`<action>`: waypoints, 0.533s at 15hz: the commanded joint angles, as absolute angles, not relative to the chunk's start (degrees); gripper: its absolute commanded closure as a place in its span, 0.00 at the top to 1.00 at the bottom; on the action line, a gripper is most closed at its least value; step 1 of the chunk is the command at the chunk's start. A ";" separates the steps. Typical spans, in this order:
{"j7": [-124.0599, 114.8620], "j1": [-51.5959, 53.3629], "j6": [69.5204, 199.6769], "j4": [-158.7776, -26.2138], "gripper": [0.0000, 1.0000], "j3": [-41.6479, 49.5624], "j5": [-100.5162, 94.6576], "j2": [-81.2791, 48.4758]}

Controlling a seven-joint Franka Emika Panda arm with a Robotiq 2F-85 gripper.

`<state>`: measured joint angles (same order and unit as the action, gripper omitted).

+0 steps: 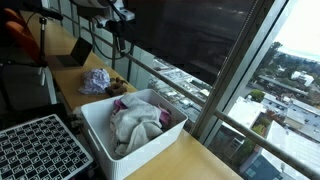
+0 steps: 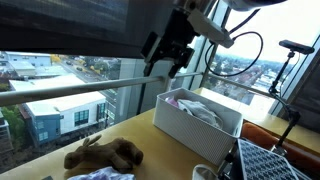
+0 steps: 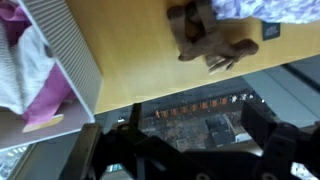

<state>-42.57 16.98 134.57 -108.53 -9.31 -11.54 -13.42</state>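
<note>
My gripper (image 2: 164, 58) hangs high above the wooden table's window-side edge, open, with nothing between its fingers; in the wrist view only the street far below shows between the dark fingers (image 3: 282, 140). Below it lie a brown plush toy (image 2: 105, 155) (image 3: 205, 38) (image 1: 116, 86) and a purple cloth (image 1: 95, 80) (image 3: 262, 8). A white bin (image 1: 100, 135) (image 2: 190, 128) (image 3: 62, 45) filled with white and pink clothes stands on the table beside them, apart from the gripper (image 1: 119, 42).
A black grid tray (image 1: 40, 150) (image 2: 275, 162) sits next to the bin. A laptop (image 1: 75, 55) stands at the far end of the table. A window rail (image 2: 60, 92) and glass run along the table's edge.
</note>
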 commanded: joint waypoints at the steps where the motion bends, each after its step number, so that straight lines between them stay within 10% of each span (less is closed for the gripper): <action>1: -39.48 19.64 135.06 -98.64 1.00 -10.56 -10.08 -26.61; 8: -32.51 25.19 130.91 -78.59 1.00 -10.90 -2.34 -49.81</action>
